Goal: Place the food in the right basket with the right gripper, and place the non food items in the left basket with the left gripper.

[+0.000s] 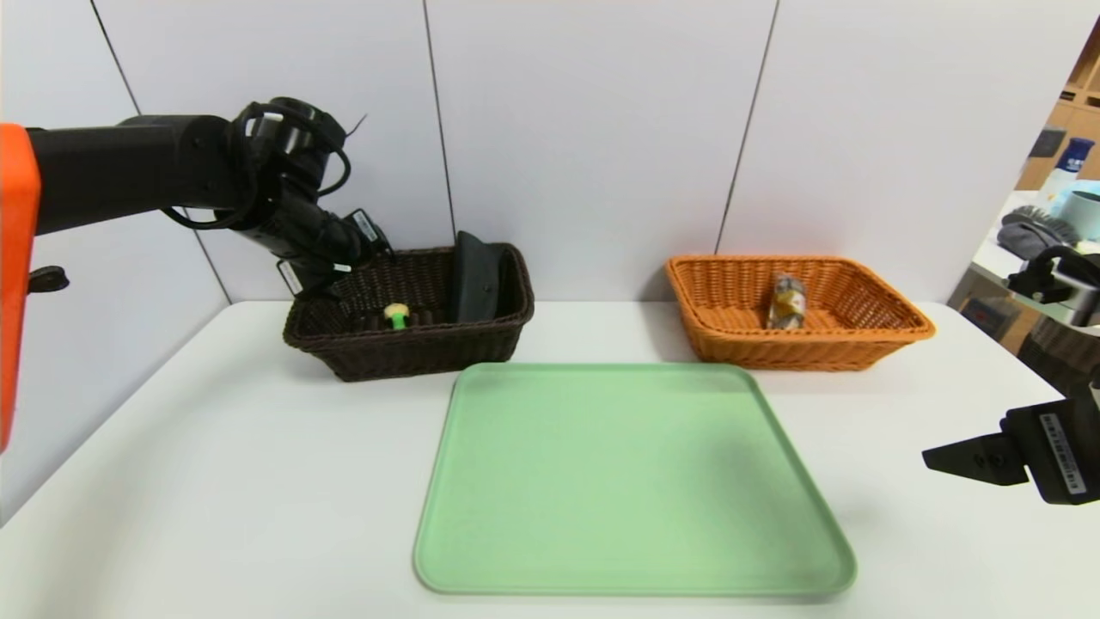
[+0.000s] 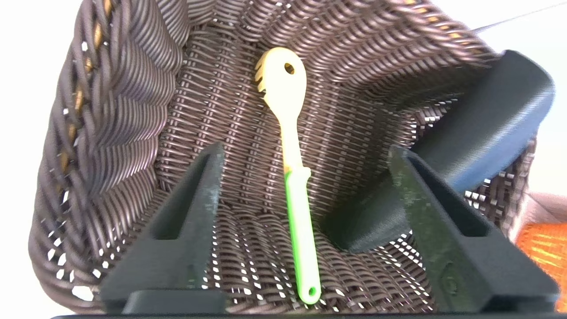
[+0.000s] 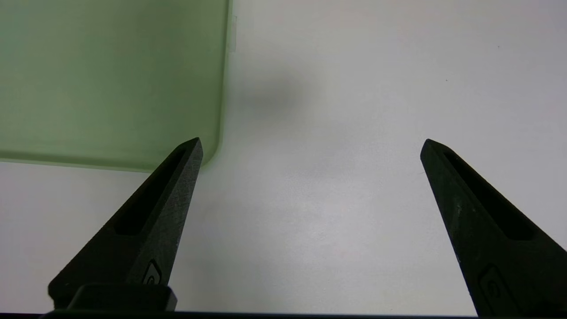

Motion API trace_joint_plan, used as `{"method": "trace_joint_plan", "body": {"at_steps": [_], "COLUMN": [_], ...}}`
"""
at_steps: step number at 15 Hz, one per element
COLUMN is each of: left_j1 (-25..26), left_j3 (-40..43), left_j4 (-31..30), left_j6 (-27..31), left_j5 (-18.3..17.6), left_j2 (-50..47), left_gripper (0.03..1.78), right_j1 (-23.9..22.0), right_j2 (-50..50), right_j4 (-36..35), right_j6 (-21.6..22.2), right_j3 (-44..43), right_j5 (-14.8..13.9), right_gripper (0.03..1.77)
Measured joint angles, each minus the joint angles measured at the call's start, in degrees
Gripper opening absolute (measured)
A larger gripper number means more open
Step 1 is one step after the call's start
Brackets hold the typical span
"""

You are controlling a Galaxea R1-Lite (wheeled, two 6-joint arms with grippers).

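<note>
The pale yellow spoon with a green handle [image 2: 301, 230] lies loose inside the dark brown left basket [image 2: 115, 110], its head resting on the bottom. My left gripper [image 2: 305, 146] hovers over it, open, its jaws wide on either side without touching it. The long black case [image 2: 478, 128] leans in the same basket. In the head view the spoon [image 1: 396, 315] and the case [image 1: 475, 277] show in the left basket [image 1: 412, 352]. The wrapped food [image 1: 786, 301] sits in the orange right basket [image 1: 859, 340]. My right gripper [image 3: 311, 140] is open and holds nothing, low over the table at the right.
A pale green tray [image 1: 627, 481] lies on the white table in front of both baskets, with nothing on it; its corner [image 3: 110, 79] shows beside the right gripper. A white wall stands close behind the baskets. Shelving and clutter stand past the table's right edge.
</note>
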Motion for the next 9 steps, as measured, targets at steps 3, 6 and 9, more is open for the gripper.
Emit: {"method": "trace_joint_plan", "body": {"at_steps": [3,6,9], "left_j1": [-1.9,-4.1,-4.7], "left_j3": [0.0,0.7,1.3], "left_j4": [1.0,3.5,1.3], "left_j6": [2.6,15.0,32.4], "left_j5": [0.1,2.4,6.9], "left_j2": [-4.1,-9.2,-13.1], "left_gripper": [1.46,1.54,1.59], "right_j1": [0.0,0.0,0.0], "right_j2": [-0.2,-1.0,-2.3], "right_j4": [0.0,0.0,-0.3], "right_j6": [-0.1,-1.2,-1.4], "right_j3": [0.0,0.0,0.0], "right_j5": [-0.1,-0.6,-0.7], "right_gripper": [1.70,1.70,1.70]}}
